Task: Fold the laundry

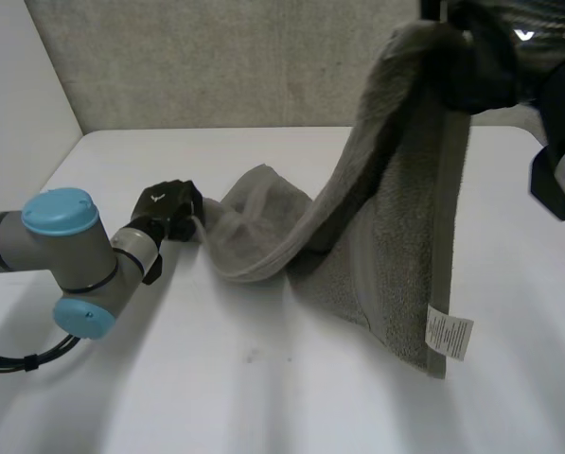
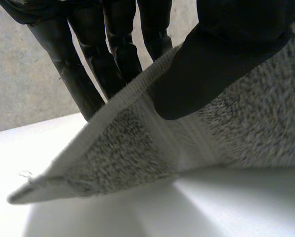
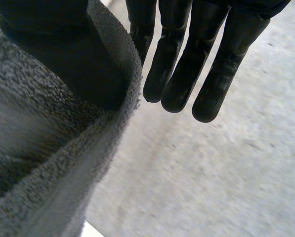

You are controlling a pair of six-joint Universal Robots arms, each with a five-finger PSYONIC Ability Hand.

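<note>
The robot's left hand (image 1: 173, 209) sits low at the table's left side and pinches a grey towel (image 1: 396, 255). In the left wrist view its straight fingers (image 2: 83, 84) lie behind a banded hem near one corner of the towel (image 2: 256, 123), and the thumb (image 2: 211, 64) presses on the cloth from the front. That corner hangs just above the white table (image 1: 263, 397). The right hand (image 1: 476, 61) is raised high at the far right of the head view and holds another part of the towel up in the air. In the right wrist view its fingers (image 3: 172, 74) hang straight and close together on one side of the towel's edge (image 3: 38, 148), with the thumb (image 3: 63, 49) dark against the other side, so the edge is caught between them. From the raised hand the towel drops in a long fold to the table and sags across to the left hand. A white label (image 1: 450, 333) hangs at its lower edge. A grey wall (image 1: 216, 57) stands behind the table.
</note>
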